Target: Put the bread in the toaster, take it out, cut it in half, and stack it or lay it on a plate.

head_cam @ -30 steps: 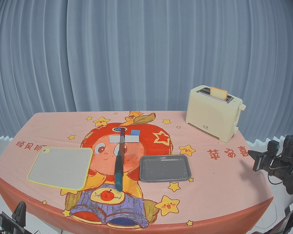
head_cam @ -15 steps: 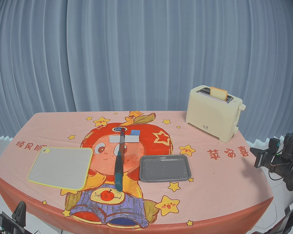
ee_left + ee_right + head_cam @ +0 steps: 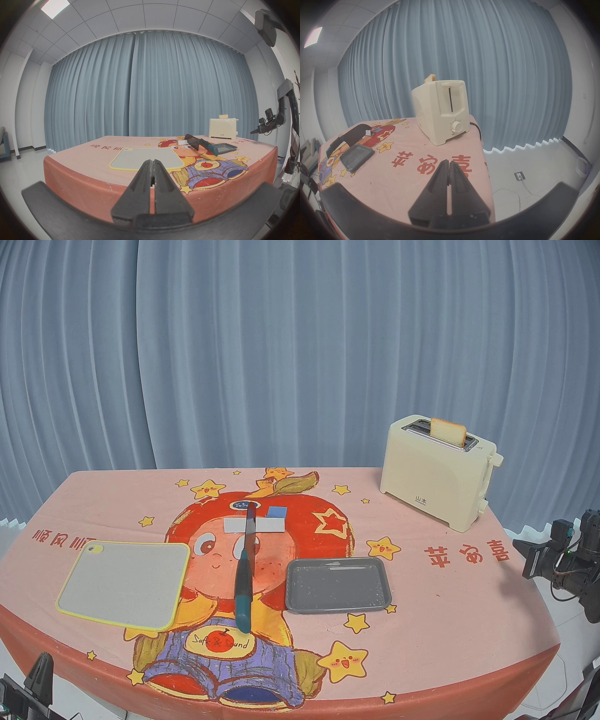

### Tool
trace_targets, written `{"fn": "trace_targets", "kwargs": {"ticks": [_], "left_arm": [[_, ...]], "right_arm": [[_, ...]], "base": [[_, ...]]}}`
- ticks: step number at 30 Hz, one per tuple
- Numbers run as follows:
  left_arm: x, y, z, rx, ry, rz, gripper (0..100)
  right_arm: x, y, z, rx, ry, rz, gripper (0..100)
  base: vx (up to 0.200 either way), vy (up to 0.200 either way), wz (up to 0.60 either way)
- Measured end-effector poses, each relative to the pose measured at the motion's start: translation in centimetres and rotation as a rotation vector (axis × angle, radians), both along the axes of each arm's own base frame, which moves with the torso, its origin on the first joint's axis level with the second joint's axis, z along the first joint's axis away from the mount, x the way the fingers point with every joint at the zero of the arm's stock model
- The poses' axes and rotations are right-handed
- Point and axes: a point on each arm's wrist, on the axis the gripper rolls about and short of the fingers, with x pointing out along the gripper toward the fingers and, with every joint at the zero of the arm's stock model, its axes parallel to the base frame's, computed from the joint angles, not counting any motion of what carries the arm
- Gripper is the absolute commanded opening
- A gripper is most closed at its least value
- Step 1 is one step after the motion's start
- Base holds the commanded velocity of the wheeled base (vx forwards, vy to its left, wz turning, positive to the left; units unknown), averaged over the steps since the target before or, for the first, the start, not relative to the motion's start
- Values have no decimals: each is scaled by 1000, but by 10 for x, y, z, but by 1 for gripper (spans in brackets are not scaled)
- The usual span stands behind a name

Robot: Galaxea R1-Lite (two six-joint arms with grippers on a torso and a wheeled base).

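Jaws of both grippers are pressed together and hold nothing. The left gripper (image 3: 152, 162) hangs off the table (image 3: 450, 615), outside and lower than its near left corner, and points across the cloth. The right gripper (image 3: 448, 164) is outside the right edge of the table, about at the middle of that edge, and points toward the toaster's end with the lever and the dial.

Nearest on the table, by the near left corner, the grey cutting board (image 3: 125, 584) with a yellow rim lies flat. Just beside it, toward the middle, lies the knife (image 3: 244, 571), its teal handle toward the near edge and its dark blade toward the far edge. The blade crosses a white card (image 3: 269, 525), and a small blue card (image 3: 276, 512) touches that card on the far side. To the right of the knife handle, near but apart, the dark grey tray (image 3: 337, 585) lies flat.

The cream toaster (image 3: 437, 474) stands by the far right corner. A slice of bread (image 3: 448, 431) stands upright in its slot, the upper part sticking out. The bread is well apart from both pairs of jaws; the right gripper is the closer one. Behind the far edge hangs a blue-grey curtain (image 3: 281, 346).
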Motion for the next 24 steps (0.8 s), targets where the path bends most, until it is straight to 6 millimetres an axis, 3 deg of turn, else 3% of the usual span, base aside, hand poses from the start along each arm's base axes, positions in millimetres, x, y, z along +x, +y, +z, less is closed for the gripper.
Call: {"fn": "trace_targets", "kwargs": {"ticks": [24], "left_arm": [[0, 0, 0, 0, 0, 0, 0]], "right_arm": [[22, 4, -4, 153, 21, 59, 0]], "base": [[0, 0, 0]]}}
